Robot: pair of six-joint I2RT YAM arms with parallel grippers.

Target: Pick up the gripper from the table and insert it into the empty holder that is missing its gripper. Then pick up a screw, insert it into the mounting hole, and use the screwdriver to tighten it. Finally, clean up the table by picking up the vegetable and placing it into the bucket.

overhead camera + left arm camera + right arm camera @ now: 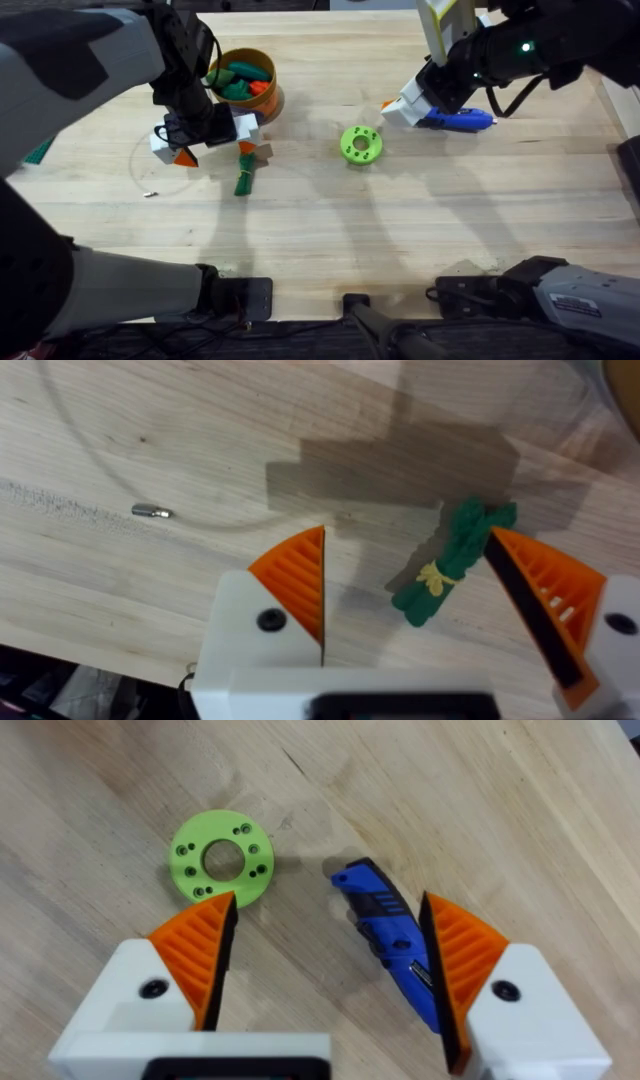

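The slender dark green vegetable (245,172) (450,565) lies on the table between the fingers of my open left gripper (215,150) (408,540), closer to one orange pad (545,600). The orange bucket (274,100) stands just behind it, holding other toy vegetables. A small screw (150,193) (152,511) lies left of the gripper. My right gripper (395,108) (328,902) hangs open over the tip end of the blue screwdriver (455,119) (390,935). The loose gripper and its holder are out of view.
A bright green disc with holes (361,143) (221,857) lies at mid-table, left of the screwdriver. A thin wire loop (135,165) curves over the wood near the screw. Bare wood stretches toward the front edge.
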